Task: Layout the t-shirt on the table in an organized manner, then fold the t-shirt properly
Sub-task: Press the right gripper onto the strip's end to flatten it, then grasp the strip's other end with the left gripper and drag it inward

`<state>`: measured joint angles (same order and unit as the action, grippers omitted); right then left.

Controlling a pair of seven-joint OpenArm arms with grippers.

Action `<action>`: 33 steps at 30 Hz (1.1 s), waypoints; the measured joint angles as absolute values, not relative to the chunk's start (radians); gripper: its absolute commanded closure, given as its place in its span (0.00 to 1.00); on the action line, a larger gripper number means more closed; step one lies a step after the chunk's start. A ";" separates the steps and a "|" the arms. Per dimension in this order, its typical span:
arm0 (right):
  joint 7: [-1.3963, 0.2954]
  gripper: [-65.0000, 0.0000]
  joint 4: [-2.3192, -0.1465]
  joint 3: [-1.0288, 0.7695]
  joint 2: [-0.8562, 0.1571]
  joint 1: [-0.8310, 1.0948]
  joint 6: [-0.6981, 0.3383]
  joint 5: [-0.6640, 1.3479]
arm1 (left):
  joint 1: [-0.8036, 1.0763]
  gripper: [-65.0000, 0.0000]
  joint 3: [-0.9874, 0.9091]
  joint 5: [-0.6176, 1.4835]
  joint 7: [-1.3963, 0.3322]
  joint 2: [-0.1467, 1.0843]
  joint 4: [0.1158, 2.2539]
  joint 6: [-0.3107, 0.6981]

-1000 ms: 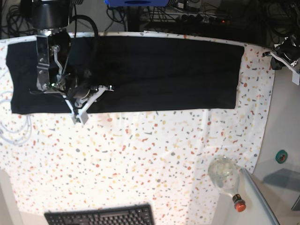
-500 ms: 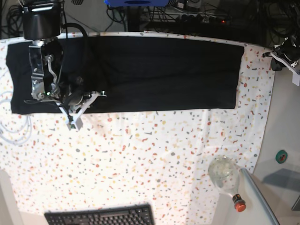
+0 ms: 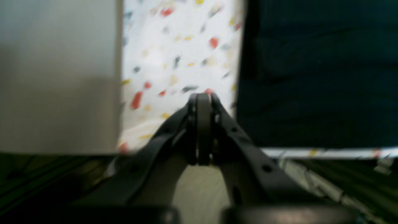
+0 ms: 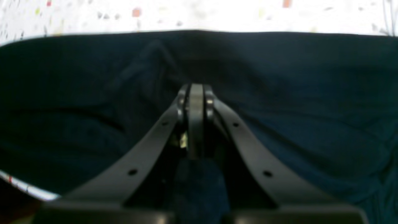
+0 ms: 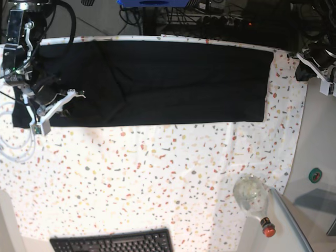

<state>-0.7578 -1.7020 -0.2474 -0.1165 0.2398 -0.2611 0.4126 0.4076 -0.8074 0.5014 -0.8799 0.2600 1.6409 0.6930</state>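
The black t-shirt (image 5: 168, 84) lies as a long flat band across the far part of the speckled table (image 5: 157, 178). My right gripper (image 5: 39, 125) is shut at the shirt's near left corner. In the right wrist view its closed fingertips (image 4: 196, 93) rest over the dark cloth (image 4: 279, 93), with the table (image 4: 217, 12) beyond. My left gripper (image 5: 310, 60) is at the table's far right edge, beside the shirt's right end. In the left wrist view it (image 3: 203, 99) is shut and empty over the table (image 3: 174, 46), with the shirt's edge (image 3: 311, 77) just to the right.
A clear bottle with a red cap (image 5: 253, 198) lies at the near right. A black keyboard (image 5: 113, 242) sits at the front edge. A white cable (image 5: 16, 147) loops at the left edge. A grey side surface (image 5: 315, 136) with a green tape roll (image 5: 315, 175) is on the right.
My right arm has moved left along the shirt's near edge to its left corner. The left arm has barely moved. The shirt lies as before.
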 measured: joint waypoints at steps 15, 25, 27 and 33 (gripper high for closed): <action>-0.767 1.00 -1.629 -0.256 -0.115 0.242 -0.403 0.411 | 0.176 0.02 -0.808 0.497 -0.871 0.233 1.295 0.689; -0.767 1.00 -1.629 -0.251 -0.117 0.242 -0.405 0.411 | 0.110 0.02 -0.719 0.506 -0.847 0.242 1.136 0.693; -0.767 1.00 -1.629 -0.250 -0.115 0.242 -0.405 0.411 | 0.101 0.02 -0.718 0.506 -0.831 0.247 1.121 0.698; -0.768 1.00 -1.629 -0.249 -0.115 0.242 -0.405 0.411 | 0.093 0.02 -0.565 0.504 -0.724 0.256 1.110 0.686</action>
<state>-0.7677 -1.6291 -0.2493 -0.1150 0.2420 -0.4053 0.4110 0.0933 -0.5648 0.5041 -0.7238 0.2558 1.1099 0.6861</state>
